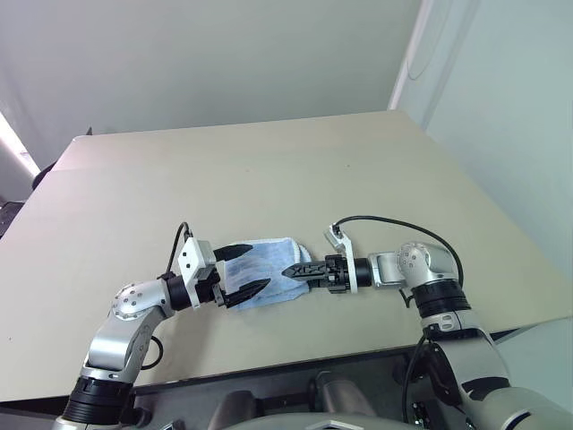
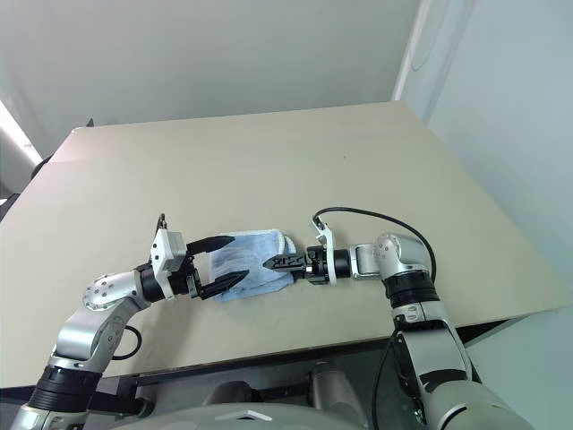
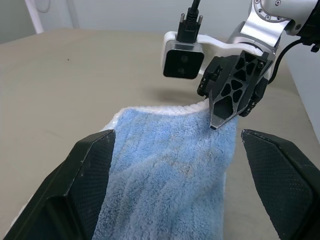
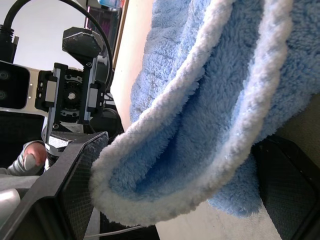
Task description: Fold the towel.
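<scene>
Left gripper [image 1: 243, 269] level over the near middle of the beige table [image 1: 269, 161], fingers spread wide, one above and one below the left end of the towel [image 1: 265, 271], nothing pinched. Towel itself: small light-blue terry cloth with white edging, already doubled into a thick bundle, lying flat on the table between the two arms. Looks light, soft and limp, likely to sag and slump the moment one end lifts; fuzzy pile should give good purchase, so little risk of slipping, and nothing fragile about it. Best hold probably at the stitched white border or a corner, through all layers at once, to keep the fold from sliding open. Right gripper [image 1: 295, 269] pointing leftward at the towel's right end, tips down against the folded edge; in the right wrist view, doubled white-trimmed layers sit between its fingers, with no clear gap on either side. Fingers apart, not clamped; whether contact is made, hard to tell.
</scene>
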{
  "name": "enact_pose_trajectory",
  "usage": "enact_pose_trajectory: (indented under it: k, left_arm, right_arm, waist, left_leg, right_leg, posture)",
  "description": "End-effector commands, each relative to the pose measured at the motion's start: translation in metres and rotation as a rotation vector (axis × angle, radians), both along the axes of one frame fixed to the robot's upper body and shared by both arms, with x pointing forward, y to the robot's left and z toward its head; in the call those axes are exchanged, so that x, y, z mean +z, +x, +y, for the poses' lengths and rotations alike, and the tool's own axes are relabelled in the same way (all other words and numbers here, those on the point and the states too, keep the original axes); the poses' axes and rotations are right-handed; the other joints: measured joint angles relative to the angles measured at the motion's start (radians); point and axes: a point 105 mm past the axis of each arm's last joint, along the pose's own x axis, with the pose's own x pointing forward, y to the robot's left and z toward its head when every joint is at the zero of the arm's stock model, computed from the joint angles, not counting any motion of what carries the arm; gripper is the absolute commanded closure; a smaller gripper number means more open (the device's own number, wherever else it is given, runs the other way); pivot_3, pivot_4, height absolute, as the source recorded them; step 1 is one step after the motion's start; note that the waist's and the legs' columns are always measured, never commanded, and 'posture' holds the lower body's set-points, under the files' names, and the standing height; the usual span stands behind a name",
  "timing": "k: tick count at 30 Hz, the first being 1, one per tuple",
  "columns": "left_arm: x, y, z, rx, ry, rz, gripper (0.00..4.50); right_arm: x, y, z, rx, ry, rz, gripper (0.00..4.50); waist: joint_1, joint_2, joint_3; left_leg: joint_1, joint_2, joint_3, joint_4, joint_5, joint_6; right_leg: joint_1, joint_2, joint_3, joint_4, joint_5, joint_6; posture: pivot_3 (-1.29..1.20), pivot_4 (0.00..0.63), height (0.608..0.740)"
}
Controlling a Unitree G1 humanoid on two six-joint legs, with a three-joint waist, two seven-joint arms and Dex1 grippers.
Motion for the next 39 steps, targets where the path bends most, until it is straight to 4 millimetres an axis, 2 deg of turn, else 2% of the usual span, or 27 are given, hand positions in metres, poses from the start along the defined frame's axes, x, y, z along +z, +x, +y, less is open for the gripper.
enact_pose_trajectory:
  k: [1,7,10,14,17,20,23,26,29,34,39]
  left_arm:
    - [0.012,0.002,0.001,-0.001,0.009,-0.057,0.2]
    - [0.011,0.002,0.004,0.004,0.019,-0.055,0.2]
    - [0.012,0.004,0.005,0.012,0.021,-0.059,0.2]
    - [0.019,0.011,0.009,0.038,0.0,-0.074,0.2]
    - [0.036,0.021,0.018,0.089,-0.081,-0.077,0.2]
    - [0.05,0.025,0.024,0.12,-0.169,-0.059,0.2]
    - [0.055,0.026,0.033,0.159,-0.178,-0.064,0.2]
    - [0.054,0.027,0.038,0.187,-0.164,-0.068,0.2]
    - [0.054,0.025,0.041,0.203,-0.163,-0.072,0.2]
    - [0.052,0.024,0.046,0.228,-0.15,-0.075,0.2]
    - [0.049,0.02,0.048,0.23,-0.144,-0.061,0.2]
  right_arm:
    - [0.007,0.005,0.002,-0.008,0.021,-0.017,1.35]
    - [0.019,0.003,-0.004,-0.005,0.075,-0.025,3.51]
    - [0.035,0.004,-0.008,-0.013,0.134,-0.058,4.49]
    - [0.065,0.012,-0.019,-0.066,0.233,-0.145,4.49]
    - [0.089,0.032,-0.033,-0.176,0.269,-0.233,4.49]
    - [0.102,0.047,-0.043,-0.254,0.277,-0.286,4.49]
    - [0.108,0.074,-0.058,-0.395,0.237,-0.341,4.49]
    - [0.102,0.101,-0.073,-0.551,0.186,-0.347,4.49]
    - [0.087,0.11,-0.081,-0.606,0.118,-0.344,4.49]
    - [0.057,0.108,-0.089,-0.611,-0.016,-0.378,4.49]
    - [0.043,0.097,-0.092,-0.577,-0.093,-0.412,4.49]
  waist:
    - [0.0,0.0,0.0]
    - [0.001,0.0,0.0]
    - [0.001,0.0,0.0]
    - [0.003,0.0,0.0]
    - [0.003,0.0,0.0]
    - [-0.001,0.0,0.0]
    - [-0.001,0.0,0.0]
    - [0.0,0.0,0.0]
    - [0.0,0.0,0.0]
    - [0.0,0.0,0.0]
    - [0.0,0.0,0.001]
  left_leg:
    - [0.0,0.0,0.0,0.0,0.0,0.0]
    - [-0.001,0.0,0.0,0.0,0.0,0.0]
    - [-0.001,0.0,0.0,0.0,0.0,0.0]
    - [-0.001,0.0,0.0,0.0,0.0,0.0]
    - [-0.001,0.0,0.0,0.0,0.0,0.0]
    - [-0.001,0.0,0.0,0.0,0.0,0.0]
    - [-0.001,0.0,0.0,-0.001,0.0,0.0]
    - [-0.001,0.0,0.0,-0.002,0.0,0.0]
    - [-0.002,-0.001,0.001,-0.002,0.0,0.0]
    - [-0.003,-0.001,0.001,-0.002,0.0,0.0]
    - [-0.003,-0.001,0.001,-0.002,0.0,0.0]
  right_leg:
    - [0.0,0.0,0.0,0.0,0.0,0.0]
    - [0.0,-0.001,0.0,-0.001,0.0,0.0]
    - [0.0,-0.001,0.0,-0.001,0.0,0.0]
    - [0.0,0.0,0.0,-0.001,0.0,0.0]
    - [0.0,-0.001,0.0,-0.001,0.0,0.0]
    - [0.0,-0.001,0.0,-0.002,0.0,0.0]
    - [0.0,0.0,0.0,-0.002,0.0,0.0]
    - [-0.001,0.0,0.0,-0.002,0.0,0.0]
    - [-0.001,0.0,0.001,-0.003,0.0,0.0]
    - [-0.002,-0.001,0.002,-0.004,0.0,0.0]
    - [-0.002,-0.001,0.003,-0.003,0.0,0.0]
  posture:
    - [0.0,0.0,0.74]
    - [0.0,0.0,0.74]
    - [0.0,0.0,0.74]
    - [0.0,0.0,0.74]
    - [0.0,0.0,0.74]
    - [0.0,0.0,0.74]
    - [0.0,0.0,0.74]
    - [0.0,0.0,0.74]
    - [0.0,0.0,0.74]
    - [0.0,0.0,0.74]
    - [0.0,0.0,0.74]
